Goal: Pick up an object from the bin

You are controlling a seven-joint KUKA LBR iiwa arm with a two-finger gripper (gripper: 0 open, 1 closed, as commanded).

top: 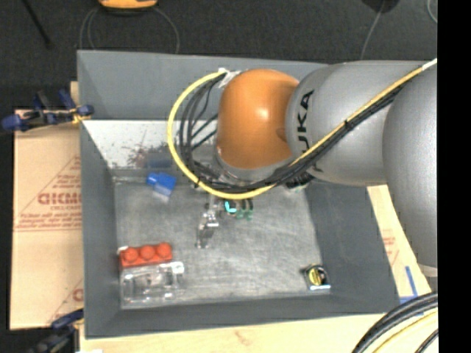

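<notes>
Bin (257,259): grey metal, sloped walls, flat scuffed floor, a few loose things spread well apart. Nearest the camera, front-left corner: clear plastic pack (151,283) lying flat, w/ an orange-red strip of three round caps (145,254) just behind it, touching or nearly so, can't tell which. Front-right corner: small yellow-and-black item (317,276), looks like a mini tape measure, by the foot of the right wall.

Mid-floor: gripper (208,228), pale metal, pointing down over bare floor. Whether it's spread or pressed together can't be told from this angle. Closest thing to it is the blue piece (160,183), up-left of it & clearly apart, lying tilted nr the far-left wall. Just right of the gripper, teal/green bits (237,209) on the wrist's underside.

Further back, the wrist's orange cover (254,120) hangs over the bin's far half, w/ black cables & a yellow cable (176,142) looped round its left side. Grey arm (368,123) comes in from the right, covering the far-right corner.
</notes>
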